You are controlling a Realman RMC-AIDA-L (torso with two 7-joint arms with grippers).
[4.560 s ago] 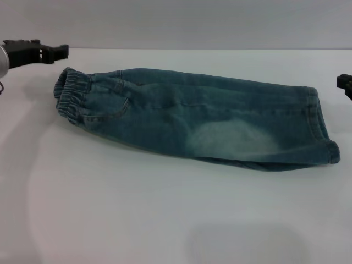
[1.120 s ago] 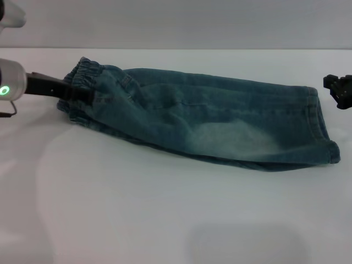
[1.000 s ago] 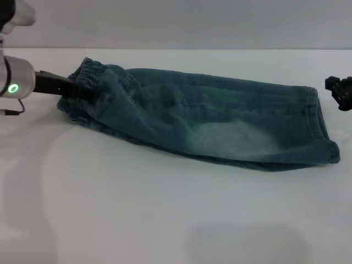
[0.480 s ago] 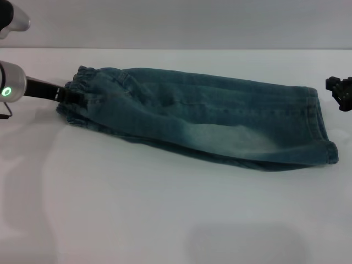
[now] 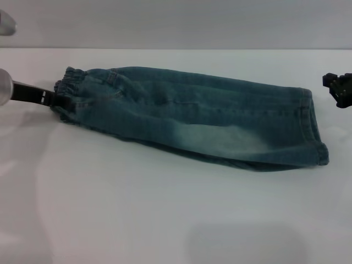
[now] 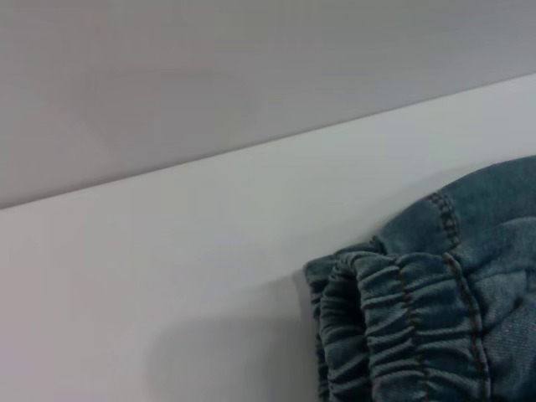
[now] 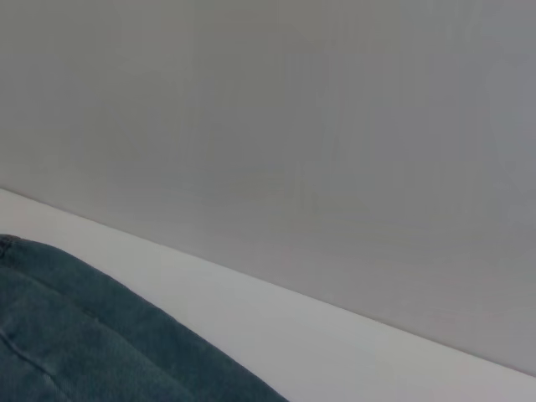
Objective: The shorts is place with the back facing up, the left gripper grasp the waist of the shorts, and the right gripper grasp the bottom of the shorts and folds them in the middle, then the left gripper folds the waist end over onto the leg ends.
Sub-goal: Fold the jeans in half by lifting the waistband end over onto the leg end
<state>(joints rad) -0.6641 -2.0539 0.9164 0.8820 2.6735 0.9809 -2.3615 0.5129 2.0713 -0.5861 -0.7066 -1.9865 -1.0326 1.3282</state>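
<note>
1. On the white table [image 5: 165, 220], the denim shorts [image 5: 192, 118] lay flat and already doubled lengthwise, one leg over the other, with the elastic waist [image 5: 69, 91] toward our left and the leg hems [image 5: 313, 129] toward our right.
2. Left gripper [image 5: 48, 99] sat right at the waist edge, touching or tucked into the gathered elastic. We couldn't tell whether its fingers were clamped on the cloth or merely beside it; the tips were hidden by the fabric.
3. Left wrist view showed only the ruched waistband [image 6: 402, 327] lying on the table, with no fingers in sight, so it didn't settle the grip either.
4. Right gripper [image 5: 338, 88] hung off the far right, just past the hems and clear of the shorts, holding nothing that we could see. Whether it was spread or closed we couldn't tell.
5. Right wrist view caught a corner of denim [image 7: 92, 343] and bare wall.
6. Our read: the lengthwise fold looked done; the step in hand was the left gripper securing the waist for the second fold.
7. Next move, as we judged it: confirm a firm pinch through both layers, lift the waist, and carry it across to land on the leg hems, edges lined up.
8. Risk: a single-layer grab would peel the first fold open.
</note>
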